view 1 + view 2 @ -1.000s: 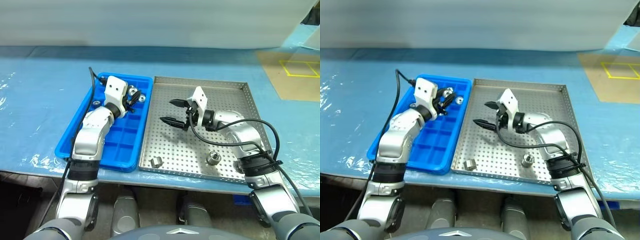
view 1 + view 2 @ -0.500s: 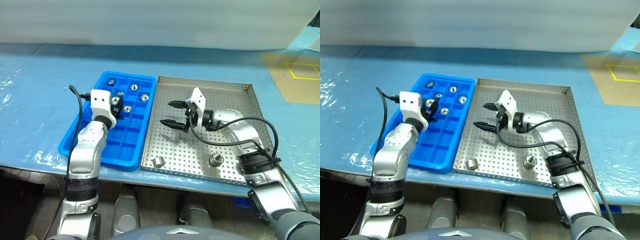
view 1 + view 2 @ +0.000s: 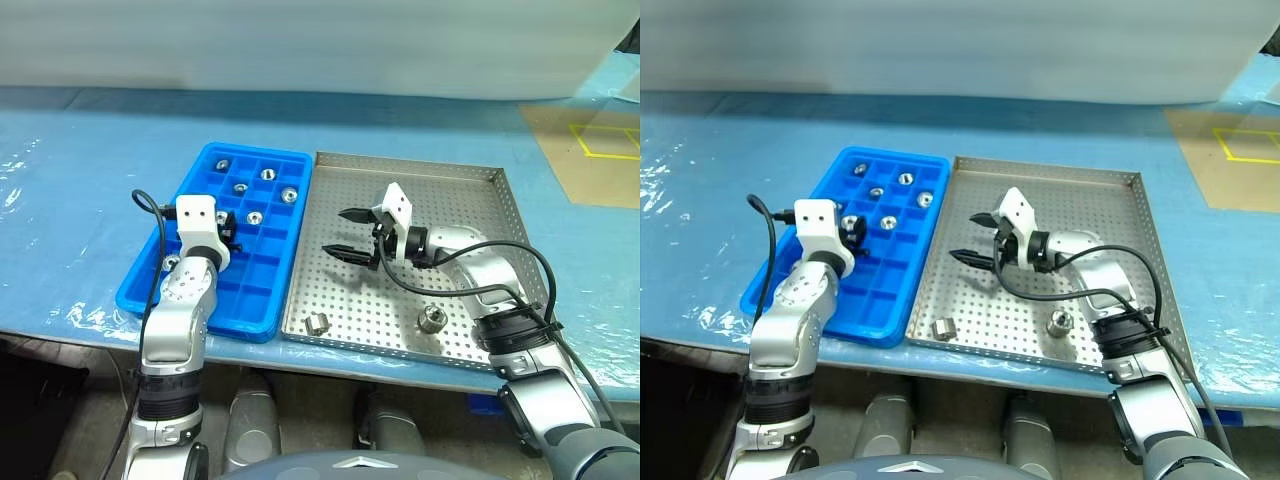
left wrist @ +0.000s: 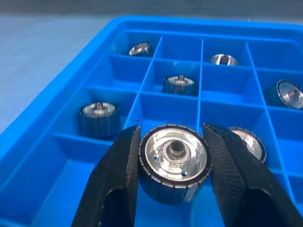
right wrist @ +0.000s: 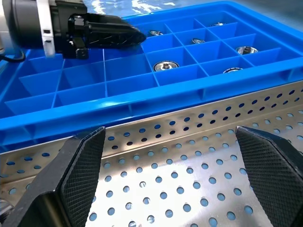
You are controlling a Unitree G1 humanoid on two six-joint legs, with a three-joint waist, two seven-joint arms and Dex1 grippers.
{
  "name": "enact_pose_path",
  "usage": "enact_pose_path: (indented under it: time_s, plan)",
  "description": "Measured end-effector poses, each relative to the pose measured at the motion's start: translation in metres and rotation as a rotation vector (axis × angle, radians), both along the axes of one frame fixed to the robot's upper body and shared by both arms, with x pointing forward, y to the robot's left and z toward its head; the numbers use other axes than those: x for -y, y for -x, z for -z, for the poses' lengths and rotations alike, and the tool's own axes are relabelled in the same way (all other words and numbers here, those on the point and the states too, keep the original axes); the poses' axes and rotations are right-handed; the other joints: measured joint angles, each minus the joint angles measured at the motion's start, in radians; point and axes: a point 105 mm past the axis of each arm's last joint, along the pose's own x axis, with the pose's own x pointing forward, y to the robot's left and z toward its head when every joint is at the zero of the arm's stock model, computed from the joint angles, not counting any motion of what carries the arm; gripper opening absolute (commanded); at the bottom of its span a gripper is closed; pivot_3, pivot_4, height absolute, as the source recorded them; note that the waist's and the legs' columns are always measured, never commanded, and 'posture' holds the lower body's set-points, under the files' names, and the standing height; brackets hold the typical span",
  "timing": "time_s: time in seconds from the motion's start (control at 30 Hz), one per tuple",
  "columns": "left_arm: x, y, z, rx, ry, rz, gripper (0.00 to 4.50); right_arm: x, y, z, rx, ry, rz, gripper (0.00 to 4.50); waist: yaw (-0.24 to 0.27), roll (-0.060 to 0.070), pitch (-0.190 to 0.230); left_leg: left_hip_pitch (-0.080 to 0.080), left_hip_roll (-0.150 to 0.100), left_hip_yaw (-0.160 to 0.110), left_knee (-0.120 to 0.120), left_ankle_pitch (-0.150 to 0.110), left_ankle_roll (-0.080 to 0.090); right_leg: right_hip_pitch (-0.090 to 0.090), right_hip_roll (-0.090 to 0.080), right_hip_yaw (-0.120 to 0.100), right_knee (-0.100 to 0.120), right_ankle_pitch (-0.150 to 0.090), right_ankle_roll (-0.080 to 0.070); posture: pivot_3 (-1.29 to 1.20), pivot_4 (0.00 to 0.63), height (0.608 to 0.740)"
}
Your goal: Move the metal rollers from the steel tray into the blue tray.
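Looking from the head views, the left gripper (image 3: 226,227) hung over the blue tray (image 3: 145,268), at its left-hand cells, while the right gripper (image 3: 347,232) hovered with jaws wide apart and empty over the steel tray (image 3: 470,205). Two rollers (image 3: 317,323) lay near that tray's front rim, closer to the right arm. In the left wrist view, the fingers (image 4: 119,177) were closed on a held roller (image 4: 174,161), its bore facing the camera, with an empty cell just beneath; other cells beyond were already filled. I judged lowering and releasing came next. In the right wrist view, only perforated floor lay between the spread fingers (image 5: 80,165).
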Motion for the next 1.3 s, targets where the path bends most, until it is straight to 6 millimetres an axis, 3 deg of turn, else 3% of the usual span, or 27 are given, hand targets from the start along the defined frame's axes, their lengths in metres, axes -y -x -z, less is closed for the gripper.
enact_pose_path:
  time_s: [0.07, 0.33, 0.47, 0.57, 0.7, 0.8, 1.1, 1.3]
  plan:
    - [0.0, 0.002, 0.002, -0.011, 0.008, -0.003, 1.7, 0.0, 0.0, 0.0, 0.0, 0.0, 0.0, 4.5, 0.001, 0.0, 0.0, 0.0, 0.0, 0.0, 0.0, 0.0, 0.0, 0.0, 0.0, 0.0, 0.0, 0.0, 0.0, 0.22, 0.15, 0.74]
    - [-0.01, 0.001, -0.002, -0.003, 0.027, -0.04, 4.41, 0.0, 0.0, 0.0, 0.002, 0.004, 0.004, 4.5, 0.0, 0.0, 0.0, 0.0, 0.0, 0.0, 0.0, 0.0, 0.0, 0.0, 0.0, 0.0, 0.0, 0.0, 0.0, 0.19, 0.15, 0.74]
    - [0.01, -0.01, -0.015, 0.05, 0.024, 0.093, 4.46, 0.002, 0.002, 0.001, 0.009, 0.002, 0.017, 4.5, 0.002, 0.0, 0.0, 0.0, -0.001, 0.0, 0.0, 0.0, 0.0, 0.0, 0.0, 0.0, 0.0, 0.0, 0.0, 0.11, 0.15, 0.74]
    - [0.046, -0.016, -0.027, 0.116, 0.054, 0.301, 4.46, 0.008, 0.007, 0.001, 0.018, 0.009, 0.049, 4.5, 0.002, 0.0, 0.0, 0.0, -0.001, 0.0, 0.0, 0.0, 0.0, 0.0, 0.0, 0.001, -0.001, 0.0, 0.0, 0.04, 0.15, 0.74]
    - [0.096, -0.008, -0.04, 0.189, 0.059, 0.646, 4.46, 0.028, 0.016, 0.004, 0.012, 0.021, 0.135, 4.5, -0.015, 0.0, 0.0, 0.001, -0.001, 0.001, -0.001, 0.001, -0.002, 0.0, 0.0, 0.002, -0.001, 0.0, 0.0, -0.06, 0.15, 0.74]
    - [0.117, -0.001, -0.04, 0.202, 0.075, 0.833, 4.46, 0.044, 0.028, 0.007, -0.001, 0.029, 0.199, 4.5, -0.037, 0.0, 0.0, 0.003, 0.0, 0.002, -0.002, 0.002, -0.003, 0.0, 0.001, 0.003, 0.0, 0.0, 0.0, -0.12, 0.15, 0.74]
    - [0.143, 0.009, -0.049, 0.25, 0.044, 1.215, 4.46, 0.082, 0.064, 0.004, -0.027, 0.053, 0.356, 4.5, -0.106, 0.001, -0.001, 0.008, -0.001, 0.004, -0.004, 0.001, -0.002, 0.002, 0.004, 0.005, 0.0, -0.004, 0.007, -0.28, 0.15, 0.74]
    - [0.15, 0.033, -0.035, 0.158, 0.025, 1.54, 4.46, 0.098, 0.079, 0.001, -0.05, 0.059, 0.451, 4.5, -0.132, 0.001, -0.001, 0.009, -0.001, 0.006, -0.005, 0.001, -0.001, 0.002, 0.005, 0.006, -0.001, 0.0, 0.002, -0.36, 0.15, 0.74]
